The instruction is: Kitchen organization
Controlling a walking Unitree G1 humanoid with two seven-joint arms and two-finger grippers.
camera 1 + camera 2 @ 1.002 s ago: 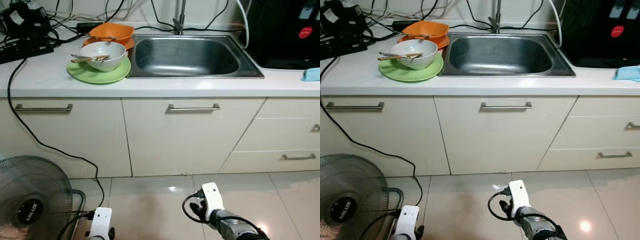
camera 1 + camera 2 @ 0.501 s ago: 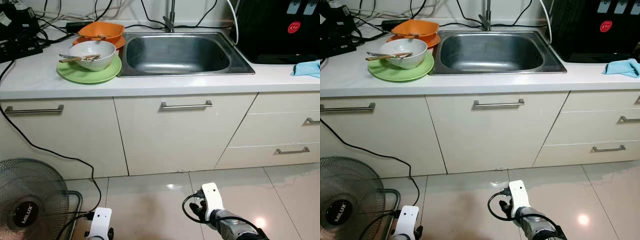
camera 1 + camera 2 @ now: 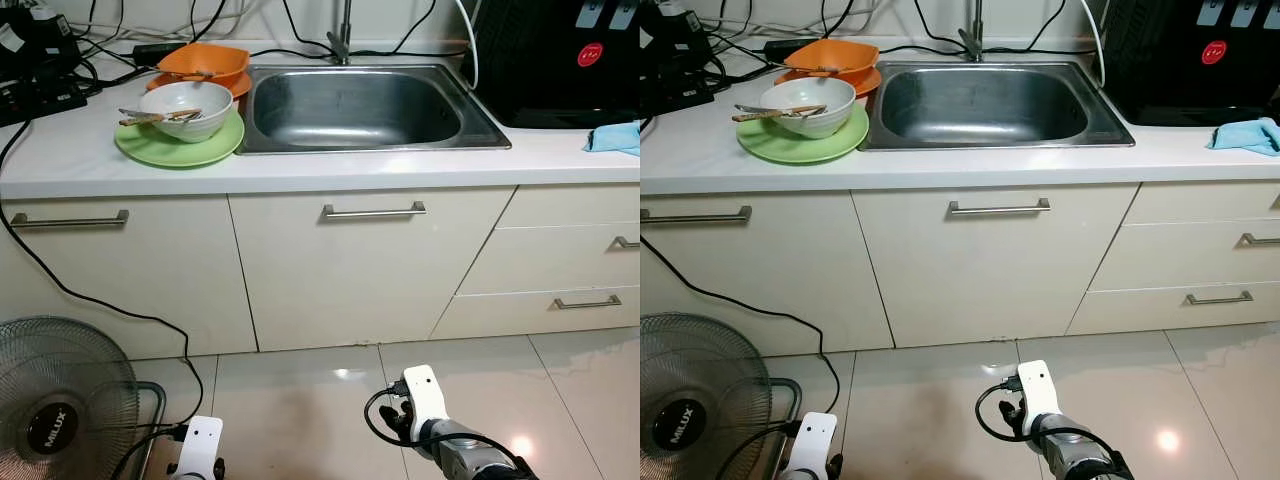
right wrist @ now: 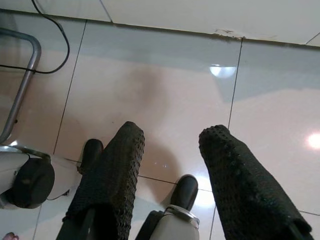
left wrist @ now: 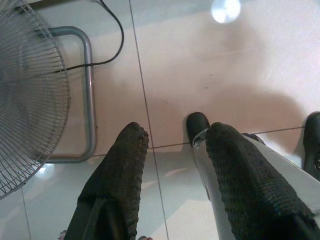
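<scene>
A floor fan [image 3: 60, 400] with a wire grille stands on the glossy tiled floor [image 3: 300, 410], below the left end of the countertop [image 3: 350, 170]. A black cable [image 3: 62, 291] drops from the countertop's left edge, crosses the left cabinet door [image 3: 130, 290] and reaches the floor beside the fan. Three drawers [image 3: 560, 270] sit under the right end. A black appliance [image 3: 560, 60] occupies the right rear corner – a red label on its front.

The picture's edge cuts off my fan [image 3: 55, 400] and blue cloth [image 3: 615, 136]; the orange bowl's [image 3: 208, 62] contents are perhaps cutlery.
</scene>
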